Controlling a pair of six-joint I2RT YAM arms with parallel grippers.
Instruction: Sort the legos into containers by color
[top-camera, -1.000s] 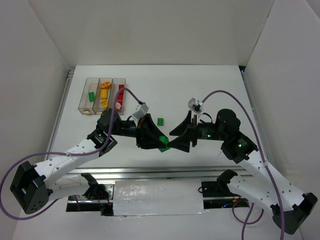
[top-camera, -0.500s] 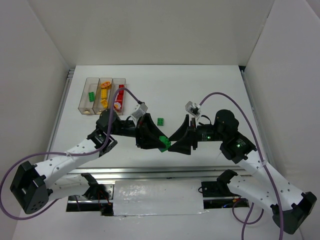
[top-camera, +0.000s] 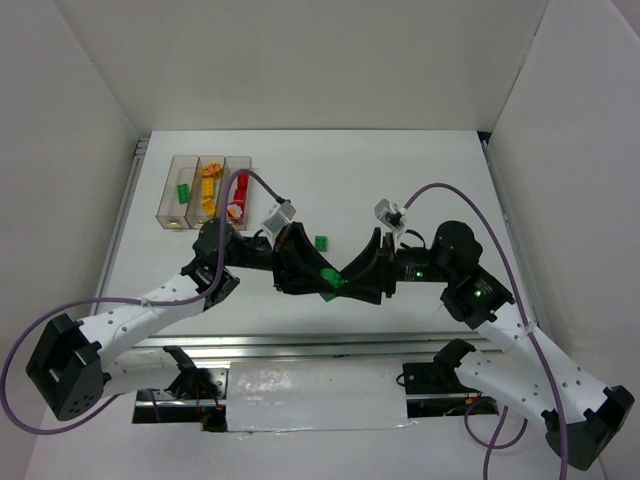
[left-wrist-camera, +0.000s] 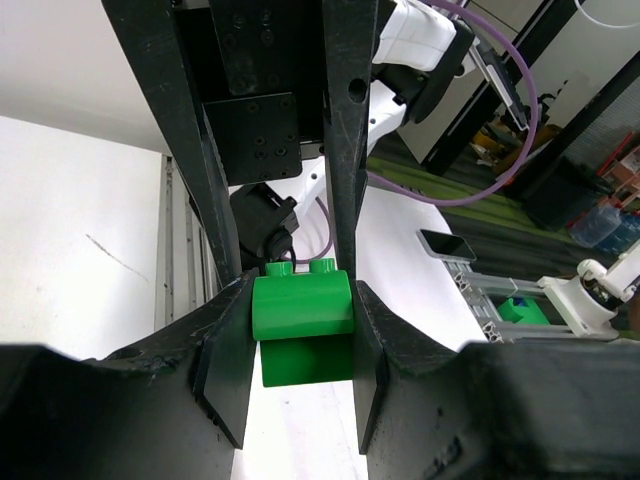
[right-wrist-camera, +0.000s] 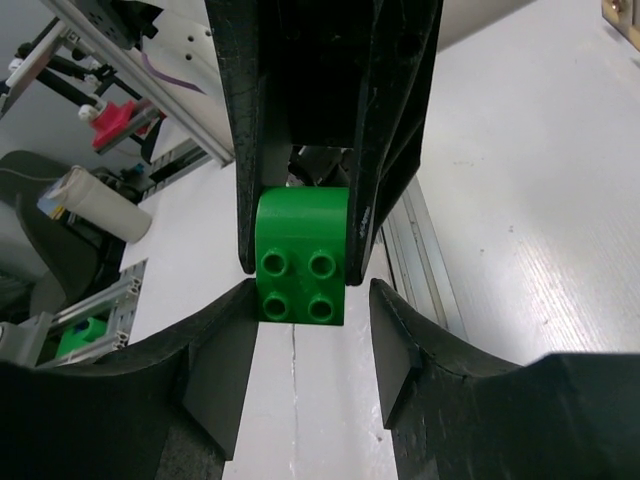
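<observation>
White walls (top-camera: 300, 60) enclose white table (top-camera: 430, 165) holding containers (top-camera: 180, 168).

High rear overview, opposed close wrist views, shared green lego (left-wrist-camera: 300, 308)

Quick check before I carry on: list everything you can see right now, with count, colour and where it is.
containers: three joined in a row, clear, far left of the table
binned green lego: one, green, left container
yellow legos: several, exact count unclear, yellow, middle container
red legos: count unclear, red, right container
loose green lego: one, green, on the table just beyond the grippers
held green lego: one, green, studded, mid-table between both grippers
table: one, white
left gripper: black, shut on the held green lego
right gripper: black, fingers open either side of that lego, not clamped
</observation>
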